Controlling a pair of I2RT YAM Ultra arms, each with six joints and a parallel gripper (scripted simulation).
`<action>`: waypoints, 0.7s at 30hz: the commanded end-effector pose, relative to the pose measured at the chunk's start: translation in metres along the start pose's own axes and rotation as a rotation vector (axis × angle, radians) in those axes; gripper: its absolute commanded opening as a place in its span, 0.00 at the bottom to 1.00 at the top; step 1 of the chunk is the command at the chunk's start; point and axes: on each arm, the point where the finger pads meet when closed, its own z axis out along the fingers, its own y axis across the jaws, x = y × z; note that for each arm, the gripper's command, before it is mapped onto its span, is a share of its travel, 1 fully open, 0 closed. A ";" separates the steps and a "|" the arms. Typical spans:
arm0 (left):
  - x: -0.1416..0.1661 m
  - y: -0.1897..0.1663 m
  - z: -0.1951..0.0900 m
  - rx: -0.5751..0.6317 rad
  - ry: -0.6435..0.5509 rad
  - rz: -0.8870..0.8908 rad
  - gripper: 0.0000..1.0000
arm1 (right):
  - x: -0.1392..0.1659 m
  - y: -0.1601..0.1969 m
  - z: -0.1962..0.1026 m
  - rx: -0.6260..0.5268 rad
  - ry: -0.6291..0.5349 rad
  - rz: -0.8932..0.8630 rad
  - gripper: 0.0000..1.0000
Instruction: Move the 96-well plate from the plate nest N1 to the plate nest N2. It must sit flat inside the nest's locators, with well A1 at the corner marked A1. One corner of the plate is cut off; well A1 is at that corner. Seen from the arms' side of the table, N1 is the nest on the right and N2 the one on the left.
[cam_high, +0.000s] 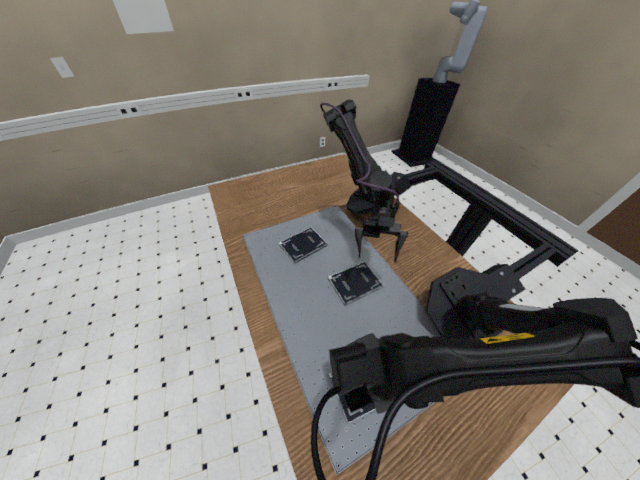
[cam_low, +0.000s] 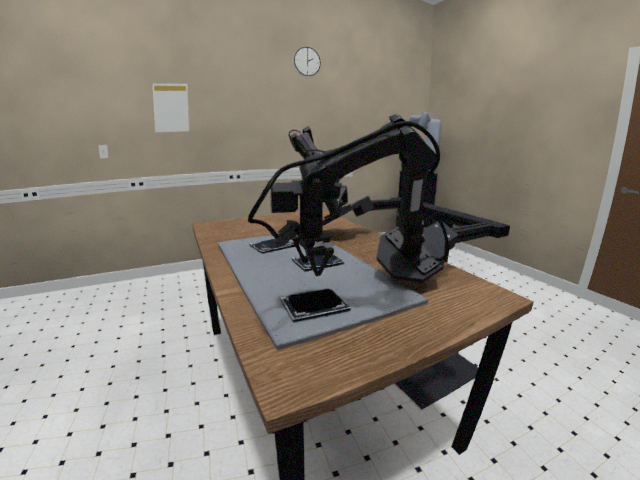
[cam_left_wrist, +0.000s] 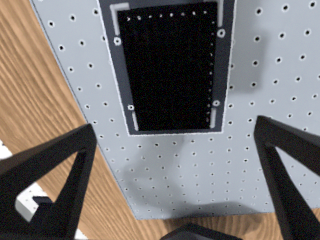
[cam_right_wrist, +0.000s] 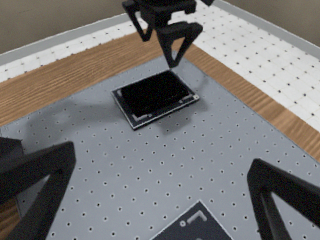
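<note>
The black 96-well plate (cam_left_wrist: 170, 67) lies flat inside the white locators of the nest at the end of the grey mat. It also shows in the exterior view (cam_low: 315, 302) and in the right wrist view (cam_right_wrist: 155, 97). My left gripper (cam_left_wrist: 172, 128) (cam_right_wrist: 158, 53) hangs open and empty above it, clear of the plate (cam_low: 316, 266). In the top view the left arm hides most of that nest (cam_high: 364, 407). My right gripper (cam_high: 378, 255) is open and empty, above the mat's side edge by the middle nest (cam_high: 354, 281). I cannot make out the plate's cut corner.
A third, empty nest (cam_high: 303, 243) sits at the mat's other end. The left arm's base (cam_low: 413, 253) stands on the wooden table beside the mat. A black frame (cam_high: 485, 206) runs behind the table.
</note>
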 end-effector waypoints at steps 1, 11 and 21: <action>-0.004 0.004 -0.008 -0.013 -0.023 -0.015 1.00 | -0.012 0.005 -0.003 -0.015 -0.029 0.004 1.00; -0.017 0.001 -0.027 0.011 -0.378 -0.141 1.00 | -0.012 0.005 -0.003 -0.015 -0.029 0.004 1.00; 0.001 0.000 -0.037 0.030 -0.589 -0.207 1.00 | -0.012 0.005 -0.003 -0.015 -0.029 0.004 1.00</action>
